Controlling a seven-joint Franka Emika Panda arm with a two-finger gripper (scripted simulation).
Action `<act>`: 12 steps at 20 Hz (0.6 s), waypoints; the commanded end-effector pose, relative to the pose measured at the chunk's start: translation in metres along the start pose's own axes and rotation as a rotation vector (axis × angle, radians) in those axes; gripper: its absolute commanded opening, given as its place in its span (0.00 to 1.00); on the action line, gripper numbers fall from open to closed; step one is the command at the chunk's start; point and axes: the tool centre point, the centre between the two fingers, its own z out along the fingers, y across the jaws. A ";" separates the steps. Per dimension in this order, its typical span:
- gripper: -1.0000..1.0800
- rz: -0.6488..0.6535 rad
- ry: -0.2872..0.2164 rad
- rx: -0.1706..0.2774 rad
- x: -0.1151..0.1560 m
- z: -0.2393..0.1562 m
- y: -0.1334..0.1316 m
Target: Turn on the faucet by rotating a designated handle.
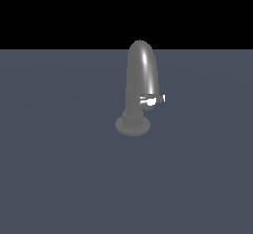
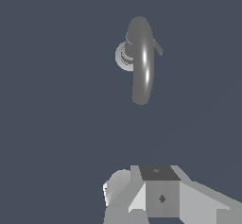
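End effector (image 2: 156,190) well apart from faucet (image 2: 141,60), handle (image 1: 153,100) untouched

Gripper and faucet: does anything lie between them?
Nothing: in the wrist view only bare grey floor separates the gripper from the faucet.

Open floor all round, one obstacle mid-frame.
The faucet (image 1: 140,87) stands alone at centre of the exterior view; the bare grey surface (image 1: 54,178) on its left, right and lower frame leaves open passage. The handle (image 1: 153,100) juts toward the exterior view's right, under the thick spout (image 1: 143,70), which overhangs it.
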 end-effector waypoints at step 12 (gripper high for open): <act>0.00 0.038 -0.046 0.016 0.014 0.000 -0.003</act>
